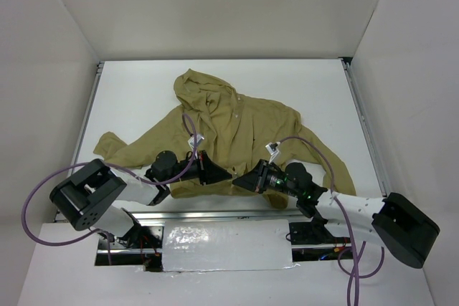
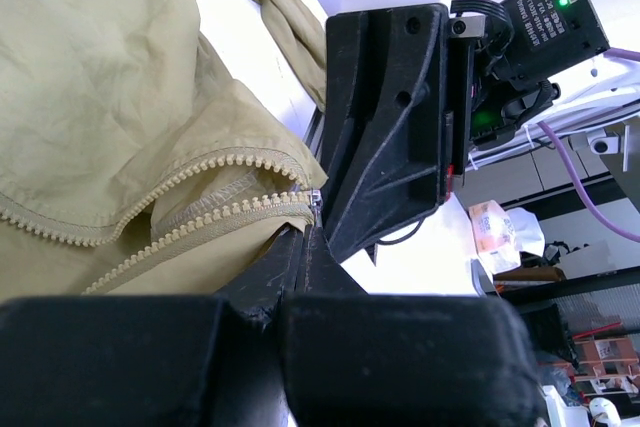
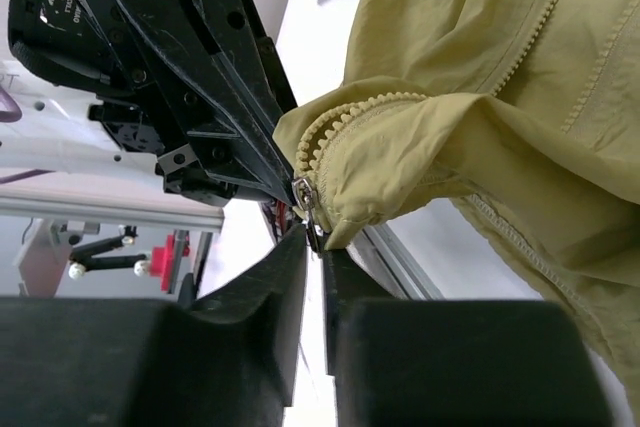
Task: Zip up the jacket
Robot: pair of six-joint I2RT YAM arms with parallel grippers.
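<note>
The olive-tan jacket [image 1: 229, 134] lies spread on the white table, hood at the far side. Both grippers meet at its bottom hem near the table's front edge. My left gripper [image 1: 224, 175] is shut on the hem end of one zipper side [image 2: 250, 209], right at the bottom of the teeth. My right gripper [image 1: 240, 181] is shut on the silver zipper pull [image 3: 310, 209] at the bottom of the other side [image 3: 380, 147]. The two grippers nearly touch tip to tip. The zipper teeth [image 2: 120, 227] run apart above them.
A metal rail [image 3: 400, 257] runs along the table's front edge just below the hem. The jacket's sleeves spread to the left [image 1: 115, 145] and right [image 1: 337, 170]. White walls enclose the table on three sides.
</note>
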